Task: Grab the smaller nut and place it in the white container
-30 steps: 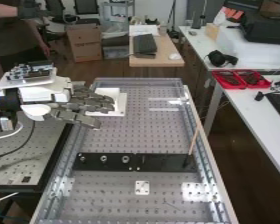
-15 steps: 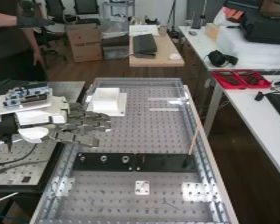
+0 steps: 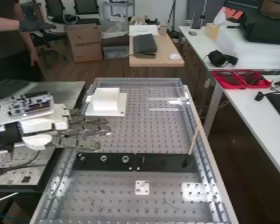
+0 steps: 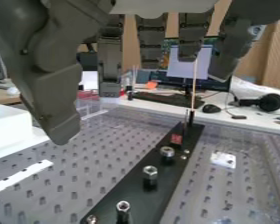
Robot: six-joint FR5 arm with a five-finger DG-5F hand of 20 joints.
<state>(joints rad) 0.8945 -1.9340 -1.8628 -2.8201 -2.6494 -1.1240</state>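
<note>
In the high view the hand (image 3: 83, 134) is over the bench's left edge, between the white container (image 3: 106, 99) and the black bar (image 3: 165, 162), its fingers extended and nothing held. The smaller nut (image 3: 83, 158) stands at the bar's left end, just below the fingertips in that view and apart from them. In the wrist view the hand (image 4: 51, 75) hangs with loosely spread fingers and thumb. The smaller nut (image 4: 123, 206) tops a short dark post there, and part of the white container (image 4: 9, 122) appears as well.
Beside the smaller nut stand the larger nut (image 3: 104, 158) and the bearing (image 3: 126, 159). A thin upright rod (image 3: 193, 141) rises from the bar's right part. A small white plate (image 3: 142, 187) lies nearer on the perforated bench.
The hand has moved away from beside the white container, leftward and down the high view towards the bar. The container and the parts on the bar have kept their places.
</note>
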